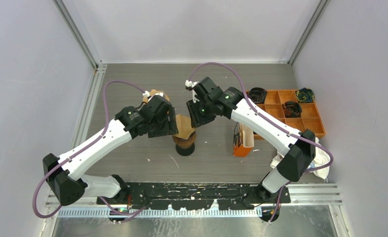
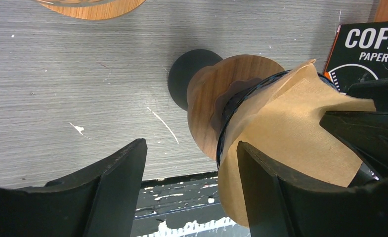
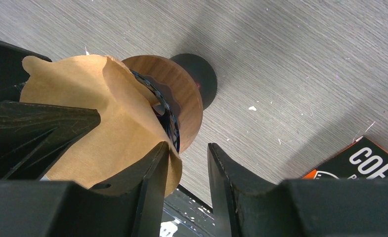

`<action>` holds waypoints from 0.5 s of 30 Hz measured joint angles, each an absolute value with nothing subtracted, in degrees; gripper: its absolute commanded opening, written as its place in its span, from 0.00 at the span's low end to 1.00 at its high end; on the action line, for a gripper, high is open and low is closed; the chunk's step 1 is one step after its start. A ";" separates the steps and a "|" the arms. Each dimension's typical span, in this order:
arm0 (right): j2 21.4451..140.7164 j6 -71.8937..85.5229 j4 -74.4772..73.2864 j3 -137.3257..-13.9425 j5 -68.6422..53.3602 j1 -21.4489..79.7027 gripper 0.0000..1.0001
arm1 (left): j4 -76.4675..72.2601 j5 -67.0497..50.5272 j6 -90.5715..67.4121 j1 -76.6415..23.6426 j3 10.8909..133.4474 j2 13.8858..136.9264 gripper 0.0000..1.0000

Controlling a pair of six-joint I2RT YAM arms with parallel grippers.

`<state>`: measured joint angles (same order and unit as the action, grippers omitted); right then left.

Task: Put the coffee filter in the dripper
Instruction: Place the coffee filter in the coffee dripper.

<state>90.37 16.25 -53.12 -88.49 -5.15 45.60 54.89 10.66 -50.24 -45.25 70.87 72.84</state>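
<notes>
- Brown paper filter (image 1: 183, 126) sits in the wooden dripper (image 1: 185, 143), mid-table.
- Spread wide, the left gripper (image 2: 191, 145) flanks it; the right gripper (image 3: 187, 146) stands narrowly parted, one finger touching paper.
- Orange tray (image 1: 321, 129) holds dark round pieces in three compartments.

Robotics lab test cell: plain white panel walls (image 1: 192, 29) framed by bare aluminium corner posts (image 1: 78, 34) enclose a grey wood-grain laminate tabletop (image 1: 147, 158). White-and-black jointed left arm (image 1: 93, 145) and matching right arm (image 1: 261, 121) stand on a black slotted mounting plate (image 1: 201, 190), purple cables (image 1: 105, 98) looping exposed. Orange plastic compartment tray (image 1: 323, 123) holds sorted black parts.
</notes>
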 measured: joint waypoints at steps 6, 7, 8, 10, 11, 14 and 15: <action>89.78 15.35 -52.69 -88.49 -5.15 45.60 0.53 | 54.54 10.61 -50.02 -45.19 70.78 72.84 0.74; 89.45 15.18 -52.49 -88.49 -5.19 45.60 0.55 | 54.41 10.48 -49.93 -45.19 70.78 72.84 0.74; 89.10 15.07 -52.21 -88.49 -5.23 45.60 0.58 | 54.30 10.44 -49.87 -45.19 70.78 72.84 0.75; 88.27 14.79 -51.51 -88.51 -5.63 45.60 0.60 | 54.02 10.35 -49.54 -45.19 70.78 72.84 0.75; 88.05 14.70 -51.33 -88.53 -5.69 45.60 0.62 | 53.89 10.26 -49.41 -45.19 70.78 72.84 0.76; 87.59 14.24 -50.46 -88.53 -6.46 45.60 0.63 | 53.45 10.11 -49.10 -45.12 70.78 72.82 0.76; 87.57 14.04 -50.11 -88.53 -6.72 45.60 0.64 | 53.39 10.00 -49.06 -45.10 70.78 72.79 0.76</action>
<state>87.57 14.04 -50.11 -88.53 -6.72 45.60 53.39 10.00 -49.06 -45.10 70.78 72.79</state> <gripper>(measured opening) 0.621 0.759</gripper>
